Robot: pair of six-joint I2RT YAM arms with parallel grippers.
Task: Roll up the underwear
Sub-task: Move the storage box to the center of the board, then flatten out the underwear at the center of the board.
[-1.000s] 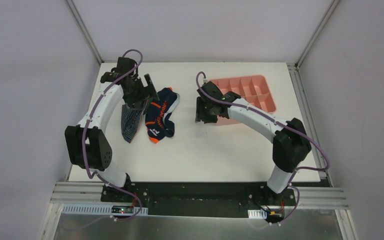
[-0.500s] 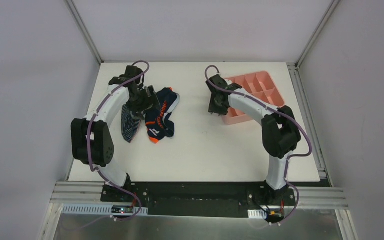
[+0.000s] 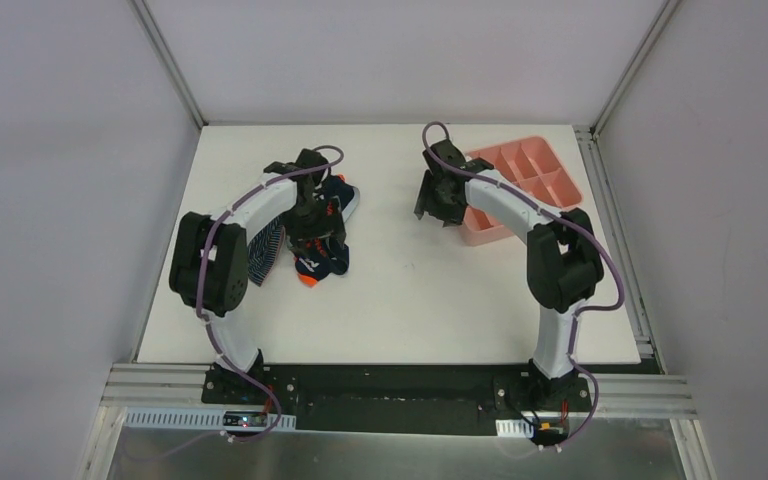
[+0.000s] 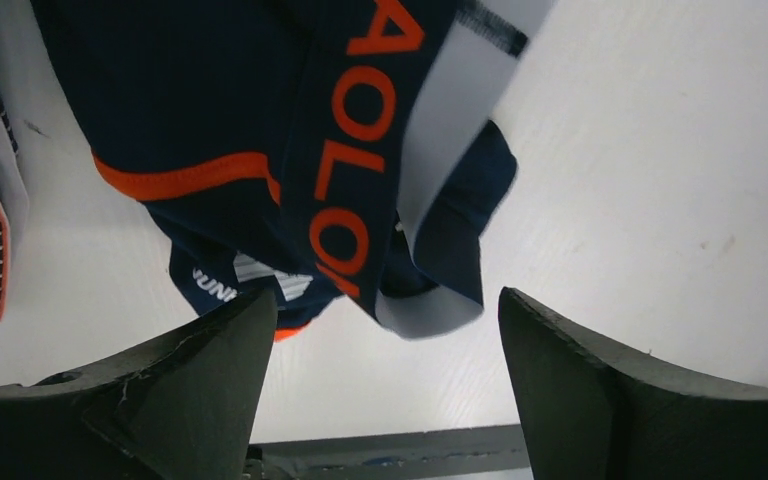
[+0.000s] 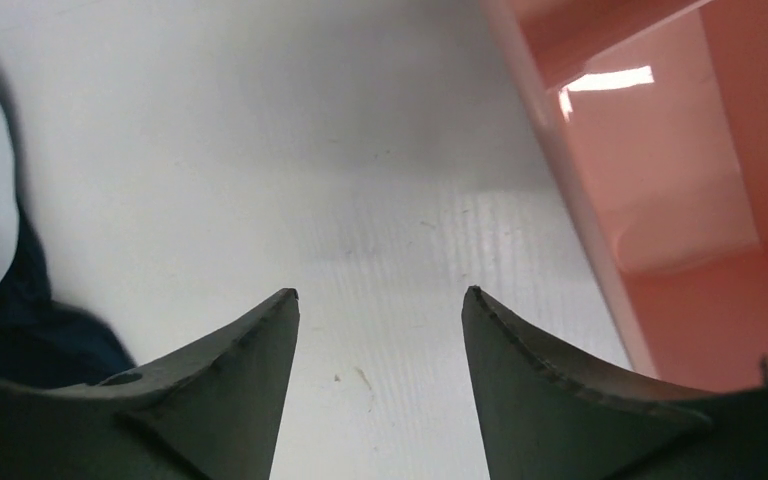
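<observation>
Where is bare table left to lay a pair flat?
The near half of the white table is bare. So is the middle between the navy orange-trimmed briefs and the pink compartment tray, right gripper above it. Crowded far left: striped briefs beside the navy pair.

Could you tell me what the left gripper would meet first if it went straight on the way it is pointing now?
Probably the navy underwear, which lies directly ahead of the left gripper, between its open jaws; depth is unclear.
</observation>
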